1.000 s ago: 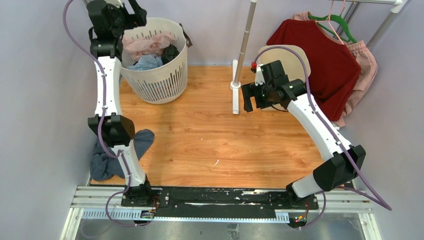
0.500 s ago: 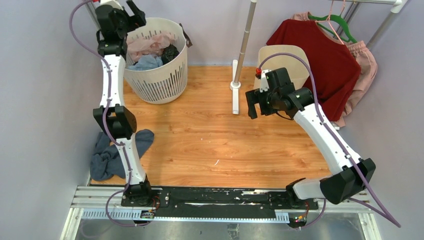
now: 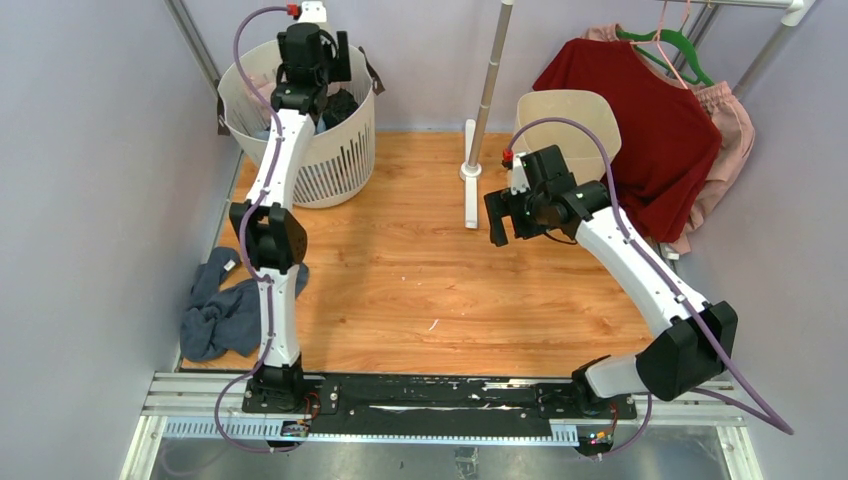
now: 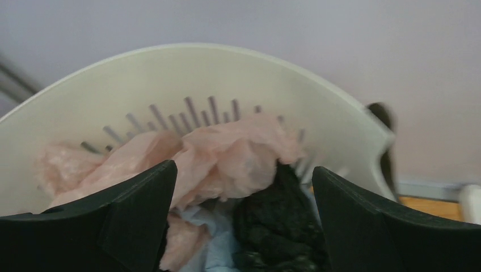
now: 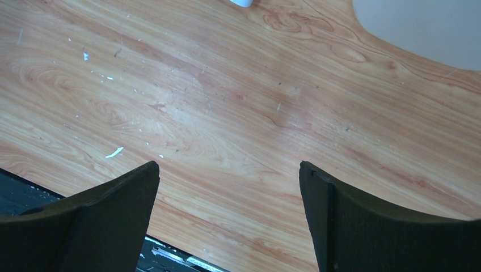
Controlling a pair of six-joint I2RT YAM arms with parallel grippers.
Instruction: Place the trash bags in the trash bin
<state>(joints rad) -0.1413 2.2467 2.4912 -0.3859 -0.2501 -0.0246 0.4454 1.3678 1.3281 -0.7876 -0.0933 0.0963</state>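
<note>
The pale-pink crinkly trash bag [image 4: 227, 158] lies bunched in the white slotted basket [image 4: 170, 73], on top of a black item and a light-blue cloth. My left gripper [image 4: 243, 167] is open and empty just above the bag; in the top view it [image 3: 325, 70] hangs over the basket at the far left. The cream-beige trash bin [image 3: 560, 112] stands at the back right, and its edge shows in the right wrist view [image 5: 420, 28]. My right gripper [image 3: 505, 222] is open and empty above the wooden floor [image 5: 227, 113], just left of the bin.
A white pole on a foot [image 3: 487, 95] stands between basket and bin. A red shirt [image 3: 650, 120] and a pink garment [image 3: 730, 135] hang behind the bin. A blue-grey cloth [image 3: 225, 312] lies at the left edge near the left arm. The arms' black rail [image 3: 430, 395] runs along the front.
My left arm has swung right from the basket's left rim to over its middle. My right gripper shifted slightly and stays open near the bin.
</note>
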